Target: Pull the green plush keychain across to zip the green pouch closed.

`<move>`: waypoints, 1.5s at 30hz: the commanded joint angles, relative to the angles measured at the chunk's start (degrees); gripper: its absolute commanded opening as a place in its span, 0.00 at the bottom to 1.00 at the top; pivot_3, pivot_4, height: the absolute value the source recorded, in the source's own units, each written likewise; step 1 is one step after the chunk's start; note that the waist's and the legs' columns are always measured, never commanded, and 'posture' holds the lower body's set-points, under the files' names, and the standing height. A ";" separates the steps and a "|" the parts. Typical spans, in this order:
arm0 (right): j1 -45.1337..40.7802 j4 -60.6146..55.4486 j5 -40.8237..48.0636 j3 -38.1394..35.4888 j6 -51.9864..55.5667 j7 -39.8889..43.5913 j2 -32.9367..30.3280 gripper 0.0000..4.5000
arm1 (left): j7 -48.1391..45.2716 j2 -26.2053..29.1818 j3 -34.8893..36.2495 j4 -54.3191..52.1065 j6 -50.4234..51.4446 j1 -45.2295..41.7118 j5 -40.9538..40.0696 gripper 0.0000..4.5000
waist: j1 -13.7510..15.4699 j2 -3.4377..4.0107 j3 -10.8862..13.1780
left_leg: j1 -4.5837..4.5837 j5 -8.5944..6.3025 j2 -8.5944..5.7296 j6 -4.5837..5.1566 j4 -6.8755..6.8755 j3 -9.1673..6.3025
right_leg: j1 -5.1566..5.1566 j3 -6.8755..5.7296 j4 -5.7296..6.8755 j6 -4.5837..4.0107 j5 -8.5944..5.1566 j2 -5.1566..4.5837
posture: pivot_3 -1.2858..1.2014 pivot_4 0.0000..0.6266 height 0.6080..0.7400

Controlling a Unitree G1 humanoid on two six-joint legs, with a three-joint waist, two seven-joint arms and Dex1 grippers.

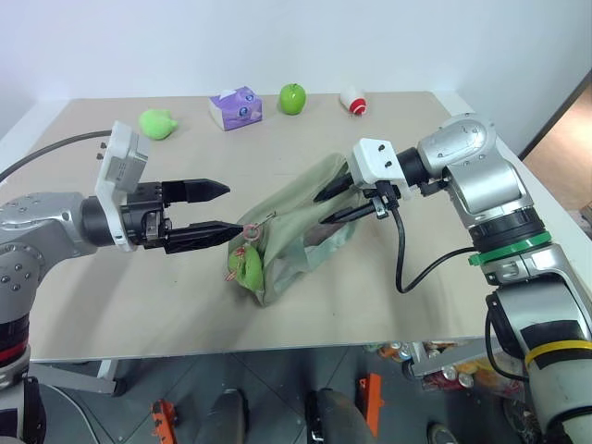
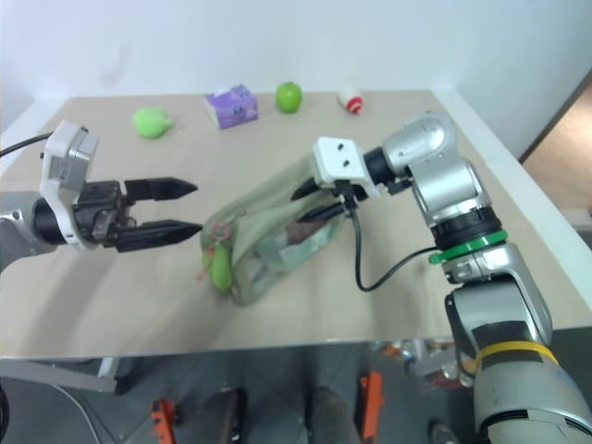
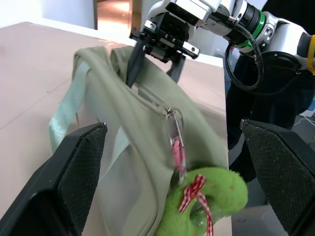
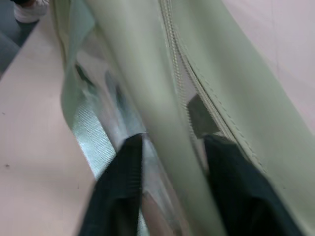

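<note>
The left gripper (image 1: 220,207) hung level above the tan matte table (image 1: 111,305), its two black textured fingers spread wide and released, the lower tip just beside the zipper end of the green pouch (image 1: 294,227). There the green plush keychain (image 1: 247,267), a fuzzy lime ring with a red-checked ribbon and pink cord, dangled from the metal zipper pull against the pouch's left end. The pouch, soft sage fabric with clear plastic windows and a pale webbing strap, sagged mid-table. The right gripper (image 1: 335,204) was partly open at the pouch's right end, fabric between its fingers. Along the far edge sat a lime plush blob (image 1: 157,123), a purple tissue box (image 1: 235,107), a glossy green apple (image 1: 292,98) and a red-and-white object (image 1: 353,101), well apart from the pouch, with bare tabletop around it.
</note>
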 commanded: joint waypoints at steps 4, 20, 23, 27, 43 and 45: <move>-2.82 2.93 -1.01 -0.88 -3.25 3.39 -0.05 0.01 | 2.18 -0.45 3.32 -3.53 -1.24 1.53 -1.95 1.00 | 0.00 0.00 0.00 | 0.01 0.04 0.04 -0.06 0.00 0.00 | 0.00 0.00 0.00 -0.04 0.05 0.05 | 0.52 0.24 1.00; -14.56 -8.44 -4.65 0.34 25.46 -2.38 1.14 0.01 | 3.80 -0.96 4.28 -1.30 -2.39 0.15 -3.17 1.00 | 0.01 0.02 0.01 | -0.01 0.18 0.38 -0.30 -0.23 -0.06 | -0.27 0.01 0.02 -0.42 0.23 0.45 | 0.52 0.24 1.00; -13.50 -12.88 -5.52 1.14 32.29 -4.21 1.71 0.01 | 3.70 -1.37 3.52 -0.98 -2.49 -0.63 -2.90 1.00 | 0.01 0.02 0.01 | -0.05 0.18 0.38 -0.31 -0.25 -0.05 | -0.32 0.02 0.02 -0.40 0.21 0.45 | 0.52 0.24 1.00; -11.30 -13.67 -8.51 2.26 34.01 -7.82 0.63 0.01 | 3.16 -1.40 2.67 -0.95 -2.35 -1.76 -2.72 1.00 | 0.00 0.02 0.01 | -0.04 0.19 0.37 -0.32 -0.24 -0.05 | -0.31 0.01 0.03 -0.41 0.22 0.45 | 0.52 0.24 1.00; -7.75 -17.67 -6.17 1.06 52.88 -15.60 1.14 0.01 | -0.42 8.16 11.70 -0.57 -2.76 10.00 0.81 1.00 | -0.57 0.00 0.02 | -0.13 0.26 0.47 -0.43 -0.51 0.39 | -0.83 0.36 0.19 -0.49 0.20 0.51 | 0.52 0.24 1.00; -7.09 -19.76 -5.16 1.11 55.49 -16.90 2.30 0.01 | 0.54 6.99 10.49 -1.87 -2.65 10.15 0.49 1.00 | -0.58 0.00 0.02 | -0.12 0.26 0.47 -0.43 -0.46 0.42 | -0.83 0.38 0.19 -0.52 0.24 0.50 | 0.52 0.24 1.00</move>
